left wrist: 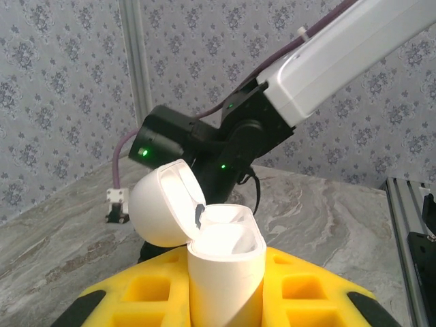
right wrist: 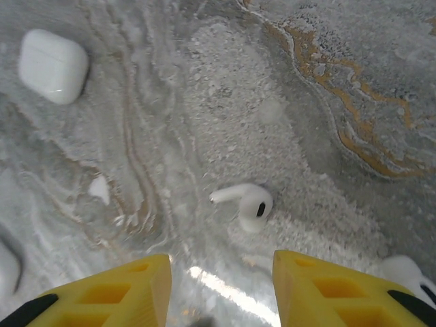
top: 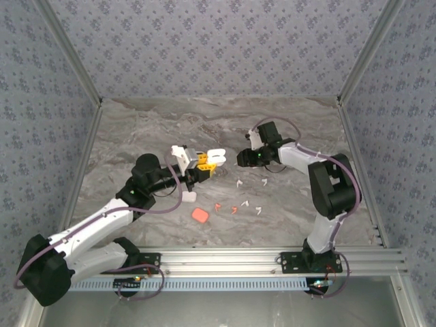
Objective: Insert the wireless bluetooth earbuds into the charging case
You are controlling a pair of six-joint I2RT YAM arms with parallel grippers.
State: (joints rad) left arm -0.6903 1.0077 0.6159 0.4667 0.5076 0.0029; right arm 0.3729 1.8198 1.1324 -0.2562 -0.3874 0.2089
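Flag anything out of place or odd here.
Nothing damaged. Small earbuds lie scattered loose on the table; one white earbud lies on its side ahead of the right end effector. The left end effector grips a white charging case, lid open.

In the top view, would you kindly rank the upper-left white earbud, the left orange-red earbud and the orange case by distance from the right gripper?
Nearest the right gripper first:
1. White earbud, just below it in the view.
2. Orange-red earbud, lower and to the left.
3. Orange case, farthest, further down and left again.
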